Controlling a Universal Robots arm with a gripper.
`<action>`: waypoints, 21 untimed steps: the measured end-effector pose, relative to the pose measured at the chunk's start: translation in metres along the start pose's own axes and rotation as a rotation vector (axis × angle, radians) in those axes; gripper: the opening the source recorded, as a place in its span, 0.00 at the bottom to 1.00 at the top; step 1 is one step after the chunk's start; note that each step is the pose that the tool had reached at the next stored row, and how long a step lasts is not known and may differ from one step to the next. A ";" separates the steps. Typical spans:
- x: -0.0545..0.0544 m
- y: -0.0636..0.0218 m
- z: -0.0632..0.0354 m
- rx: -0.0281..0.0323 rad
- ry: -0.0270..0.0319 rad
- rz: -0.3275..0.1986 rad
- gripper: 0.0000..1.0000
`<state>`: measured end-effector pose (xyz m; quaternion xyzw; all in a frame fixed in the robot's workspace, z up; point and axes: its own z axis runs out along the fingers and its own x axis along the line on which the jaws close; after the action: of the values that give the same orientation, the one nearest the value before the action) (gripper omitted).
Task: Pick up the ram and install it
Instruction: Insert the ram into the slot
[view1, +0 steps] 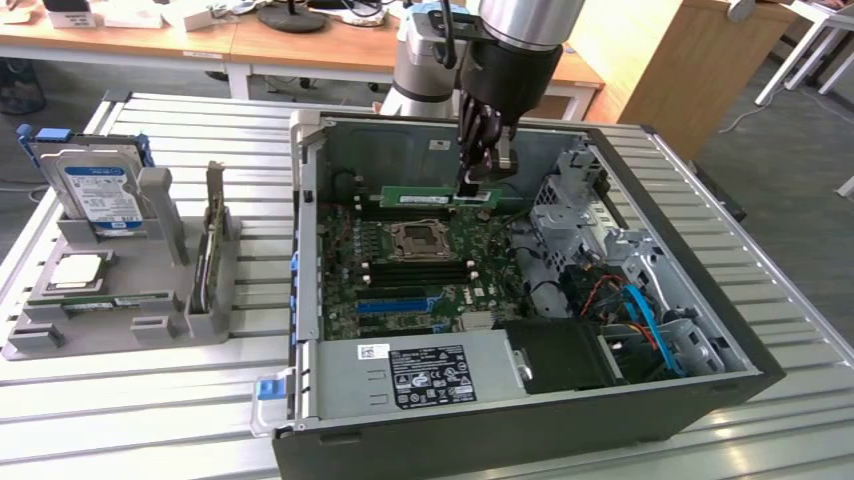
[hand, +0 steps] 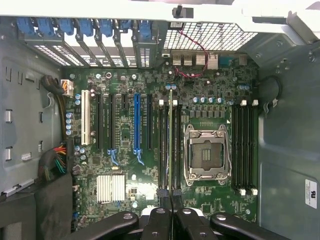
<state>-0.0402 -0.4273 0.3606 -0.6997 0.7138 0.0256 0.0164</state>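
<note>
1. Silver and black robot arm (view1: 514, 45) reaches down into an open black and grey computer case (view1: 534, 430).
2. Jaws are black and closed down to a narrow gap, pinching the long thin green circuit-board ram (view1: 427, 197) by its upper edge, nearer its end toward the exterior view's right.
3. Ram is held level with its long edge down, inside the case over the middle of the green motherboard (view1: 387, 285).
4. In the wrist view the ram (hand: 171, 145) shows edge-on. It lines up with a bank of black memory slots (hand: 163, 150) between the silver square CPU socket (hand: 206, 152) and a long blue slot (hand: 136, 122).
5. Cannot tell whether the ram touches a slot.
6. Second bank of black slots (hand: 243, 147) sits on the socket's other side.
7. Also on the board: white slot (hand: 91, 117) and silver finned heatsink (hand: 111, 187).
8. Case lies on its side on a slatted grey metal surface (view1: 134, 420).
9. Grey plastic tray (view1: 80, 338) sits on the surface, just beside the case on the exterior view's left.
10. Tray holds:
   - a blue-labelled hard drive (view1: 100, 190), standing up
   - a square silver CPU chip (view1: 78, 270), lying flat
   - a second green memory stick (view1: 120, 300), lying in front
   - a tall expansion card (view1: 214, 240), upright
</note>
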 end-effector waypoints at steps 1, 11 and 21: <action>0.000 0.0000 0.0008 0.0001 -0.0001 0.000 0.12; 0.001 -0.0002 0.0120 -0.0001 0.0002 0.000 0.12; 0.001 -0.0003 0.0244 -0.0001 0.0002 0.000 0.12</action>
<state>-0.0402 -0.4273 0.3362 -0.6997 0.7138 0.0255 0.0163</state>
